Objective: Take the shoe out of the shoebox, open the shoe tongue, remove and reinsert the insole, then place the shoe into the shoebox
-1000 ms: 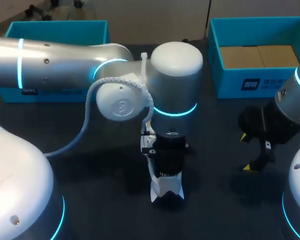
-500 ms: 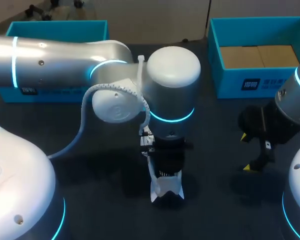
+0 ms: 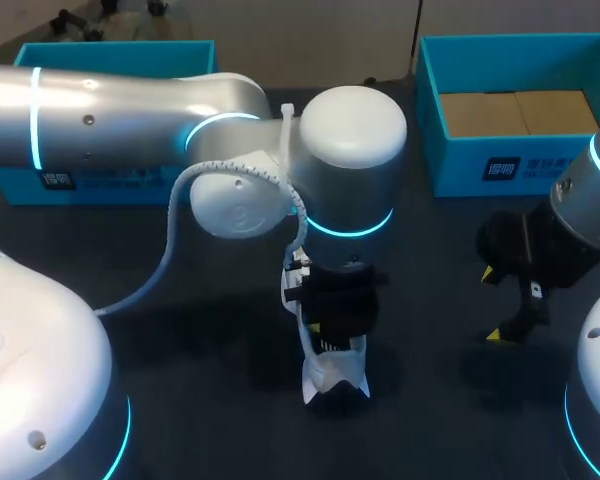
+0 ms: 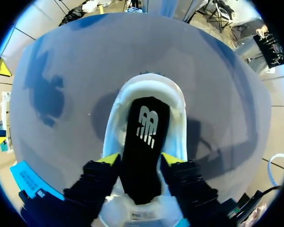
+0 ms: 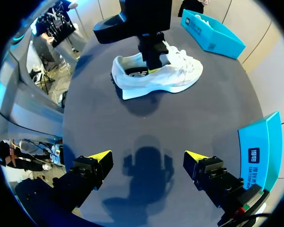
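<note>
shoe (image 3: 332, 378): white, on the bench (image 3: 430, 410), lower middle of the head frame, out of the boxes | left gripper (image 4: 141, 160): down in the shoe's opening, grasping the black insole (image 4: 143, 137) from both sides | right gripper (image 5: 148, 157): released, fingers wide, over bare bench at right, well apart from shoe

The left arm (image 3: 350, 160) is blocking the shoe (image 5: 156, 73) from above; bare tabletop (image 5: 180, 123) is lying open before the right gripper (image 5: 147, 158).

My left arm (image 3: 130, 110) reaches to the middle and points down. The left gripper (image 4: 140, 160) pinches the insole (image 4: 144, 137). The right gripper (image 5: 148, 157) hangs wide open.
</note>
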You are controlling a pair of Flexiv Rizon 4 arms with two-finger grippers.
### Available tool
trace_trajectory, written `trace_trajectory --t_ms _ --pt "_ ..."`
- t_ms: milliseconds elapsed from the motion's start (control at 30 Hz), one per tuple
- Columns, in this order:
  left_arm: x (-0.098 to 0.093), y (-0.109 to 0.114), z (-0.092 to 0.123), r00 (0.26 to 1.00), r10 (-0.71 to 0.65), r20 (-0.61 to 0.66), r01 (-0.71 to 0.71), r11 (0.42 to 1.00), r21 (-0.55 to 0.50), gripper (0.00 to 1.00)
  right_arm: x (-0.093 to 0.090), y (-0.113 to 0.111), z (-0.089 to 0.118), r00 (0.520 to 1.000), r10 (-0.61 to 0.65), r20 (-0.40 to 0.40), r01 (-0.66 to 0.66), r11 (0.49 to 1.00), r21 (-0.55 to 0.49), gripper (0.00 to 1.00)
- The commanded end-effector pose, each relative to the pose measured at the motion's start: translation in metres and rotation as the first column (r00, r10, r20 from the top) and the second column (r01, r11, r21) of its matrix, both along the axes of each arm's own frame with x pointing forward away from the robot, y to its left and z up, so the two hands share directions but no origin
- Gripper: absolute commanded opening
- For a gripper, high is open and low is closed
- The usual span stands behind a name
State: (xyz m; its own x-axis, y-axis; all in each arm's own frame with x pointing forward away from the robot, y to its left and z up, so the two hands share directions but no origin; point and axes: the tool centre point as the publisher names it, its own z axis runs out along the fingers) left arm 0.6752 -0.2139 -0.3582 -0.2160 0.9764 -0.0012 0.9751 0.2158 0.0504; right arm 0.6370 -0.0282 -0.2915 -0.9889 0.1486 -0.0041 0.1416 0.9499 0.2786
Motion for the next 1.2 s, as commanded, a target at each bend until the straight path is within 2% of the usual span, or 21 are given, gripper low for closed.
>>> trace_trajectory --t_ms 33,67,133,500,1200 --pt "-0.001 0.006 0.000 1.000 0.007 0.009 -0.007 1.000 -0.010 0.90 -0.001 0.000 -0.001 1.000 -0.001 0.002 0.001 1.000 -0.002 1.00" --pt "-0.001 0.007 -0.001 1.000 0.010 0.014 -0.010 1.000 -0.009 0.98 -0.001 0.000 -0.001 1.000 -0.001 0.002 0.001 1.000 -0.002 1.00" --pt "0.000 0.007 -0.001 1.000 0.011 0.028 -0.011 1.000 -0.007 1.00 -0.001 0.000 -0.001 1.000 -0.001 0.002 0.001 1.000 -0.002 1.00" --pt "0.007 0.008 0.000 1.000 0.005 0.018 -0.004 1.000 -0.009 1.00 -0.001 0.000 -0.001 1.000 -0.001 0.002 0.001 1.000 -0.002 1.00" --pt "0.029 0.010 0.025 1.000 -0.006 0.022 0.006 1.000 -0.019 1.00 -0.001 0.000 -0.001 1.000 -0.001 0.002 0.001 1.000 -0.002 1.00"
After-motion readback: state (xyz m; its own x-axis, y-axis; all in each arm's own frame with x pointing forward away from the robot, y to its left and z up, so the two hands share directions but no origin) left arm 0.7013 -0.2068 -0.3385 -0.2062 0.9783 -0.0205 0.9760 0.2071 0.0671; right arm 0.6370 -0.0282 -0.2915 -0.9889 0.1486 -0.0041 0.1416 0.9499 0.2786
